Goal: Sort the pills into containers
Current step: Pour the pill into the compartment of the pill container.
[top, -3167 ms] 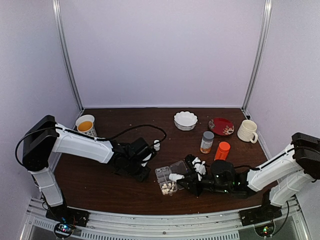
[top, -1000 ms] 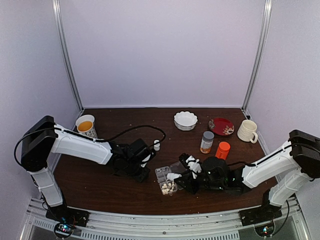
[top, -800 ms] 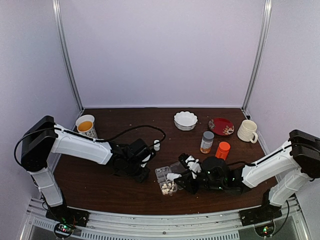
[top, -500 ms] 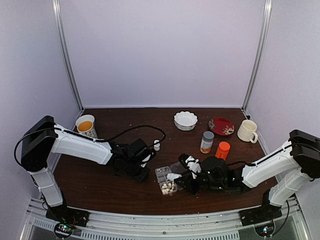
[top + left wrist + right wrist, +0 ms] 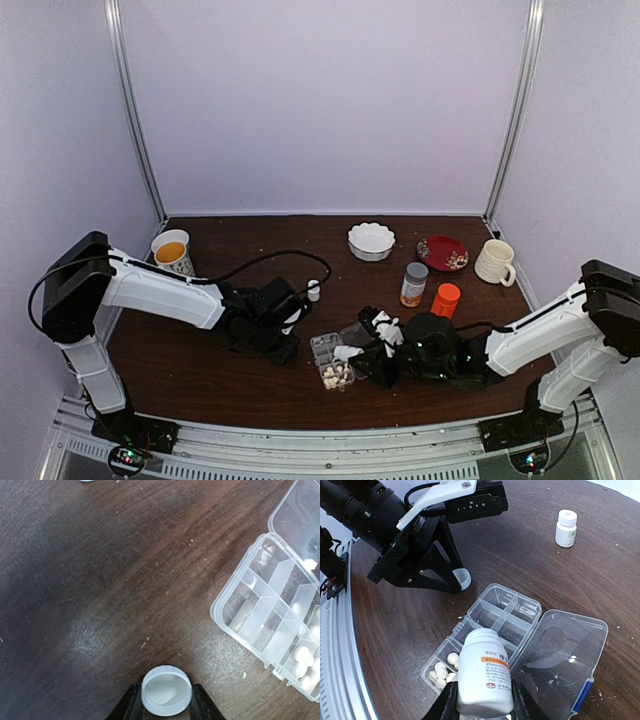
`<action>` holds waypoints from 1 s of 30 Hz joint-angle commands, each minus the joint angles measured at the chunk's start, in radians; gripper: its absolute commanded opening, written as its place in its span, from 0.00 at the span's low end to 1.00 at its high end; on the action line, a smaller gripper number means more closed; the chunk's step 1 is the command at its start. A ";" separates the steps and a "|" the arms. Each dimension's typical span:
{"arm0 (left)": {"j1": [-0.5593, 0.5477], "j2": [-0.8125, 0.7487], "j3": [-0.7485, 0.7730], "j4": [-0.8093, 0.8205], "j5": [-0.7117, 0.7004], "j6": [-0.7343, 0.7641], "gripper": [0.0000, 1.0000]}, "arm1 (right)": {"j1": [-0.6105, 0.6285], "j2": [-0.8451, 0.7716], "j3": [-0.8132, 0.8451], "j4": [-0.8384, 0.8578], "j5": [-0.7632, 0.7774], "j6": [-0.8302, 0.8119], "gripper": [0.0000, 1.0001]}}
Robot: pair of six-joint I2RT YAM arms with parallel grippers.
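Note:
The containers are the cells of a clear organiser box [image 5: 506, 614], lid [image 5: 565, 650] swung open to the right. Cream-white pills [image 5: 442, 672] fill its nearest corner cell, and some lie in the cell beside it. My right gripper [image 5: 482, 700] is shut on a white labelled bottle [image 5: 485, 672], tilted with its open mouth over the middle cells. From above, that gripper [image 5: 365, 358] sits beside the box [image 5: 322, 345]. Just left of the box [image 5: 216, 612], my left gripper [image 5: 166, 696] rests low on the table, shut on a white bottle cap [image 5: 166, 690].
A small capped white bottle [image 5: 566, 528] stands behind the box. Farther back right are an orange bottle [image 5: 445, 300], a grey-capped jar [image 5: 414, 284], a white bowl [image 5: 371, 241], a red plate [image 5: 442, 252] and a mug [image 5: 495, 262]. A paper cup [image 5: 171, 250] stands back left.
Since the earliest frame my right gripper has shifted slightly left over the box with the bottle. Over the last second nothing visibly moves.

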 commanded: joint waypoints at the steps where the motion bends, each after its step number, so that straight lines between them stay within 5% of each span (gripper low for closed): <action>1: -0.008 -0.008 -0.009 0.023 0.008 -0.008 0.33 | -0.003 -0.036 -0.033 0.090 -0.008 0.011 0.05; 5: -0.009 -0.005 -0.009 0.022 0.005 -0.007 0.33 | -0.004 -0.022 0.031 -0.051 -0.004 -0.018 0.04; 8: -0.011 -0.005 -0.009 0.020 0.006 -0.006 0.33 | -0.004 -0.040 -0.025 0.059 0.002 0.001 0.05; 30: -0.013 -0.013 -0.010 0.015 0.000 -0.009 0.33 | -0.003 0.046 0.087 0.005 -0.090 -0.022 0.05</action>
